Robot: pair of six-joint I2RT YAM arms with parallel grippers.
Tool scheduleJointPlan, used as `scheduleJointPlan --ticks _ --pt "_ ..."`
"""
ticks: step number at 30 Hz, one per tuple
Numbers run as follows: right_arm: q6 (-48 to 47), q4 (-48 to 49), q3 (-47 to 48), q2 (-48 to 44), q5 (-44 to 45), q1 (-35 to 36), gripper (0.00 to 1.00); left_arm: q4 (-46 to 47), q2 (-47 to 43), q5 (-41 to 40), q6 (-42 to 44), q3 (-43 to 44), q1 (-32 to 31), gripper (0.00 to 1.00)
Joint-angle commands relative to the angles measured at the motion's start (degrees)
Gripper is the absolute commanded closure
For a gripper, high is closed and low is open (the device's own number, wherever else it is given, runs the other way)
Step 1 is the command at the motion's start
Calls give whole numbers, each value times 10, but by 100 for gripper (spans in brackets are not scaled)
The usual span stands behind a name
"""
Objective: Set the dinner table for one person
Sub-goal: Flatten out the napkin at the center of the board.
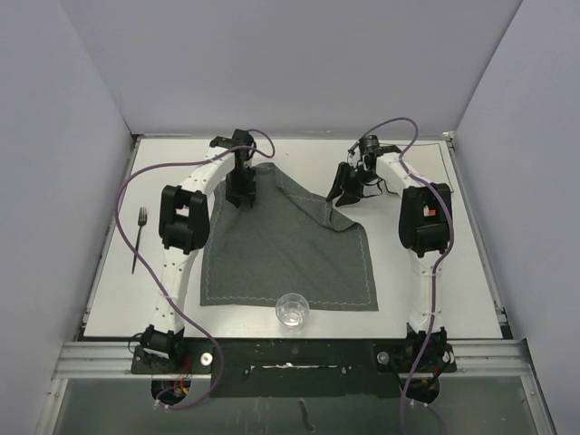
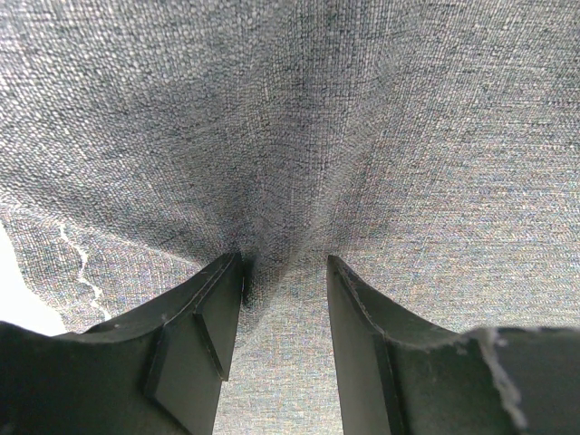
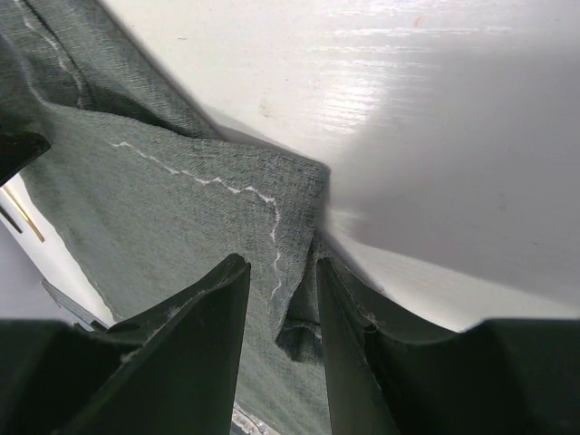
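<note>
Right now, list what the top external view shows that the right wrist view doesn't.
Only the top external view shows the whole fork left of the placemat, the glass at its near edge, and the left jaws on its far left corner. Only the right wrist view shows a cloth fold sitting between the right jaws. Both show the placemat, the white dinner table and the placemat's rumpled far right corner.
</note>
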Motion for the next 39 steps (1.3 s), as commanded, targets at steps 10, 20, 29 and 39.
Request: scheduleJointPlan --ticks 10,20,29,39 --pt "4 -15 60 35 20 10 63 4 16 -1 -4 11 -1 59" --pt "3 -30 83 63 26 18 64 2 14 -3 -2 13 2 60" --pt "-1 -17 86 65 12 30 93 2 16 -4 -1 12 3 60" --pt "-31 -46 114 24 71 30 100 5 17 -4 -4 5 4 60"
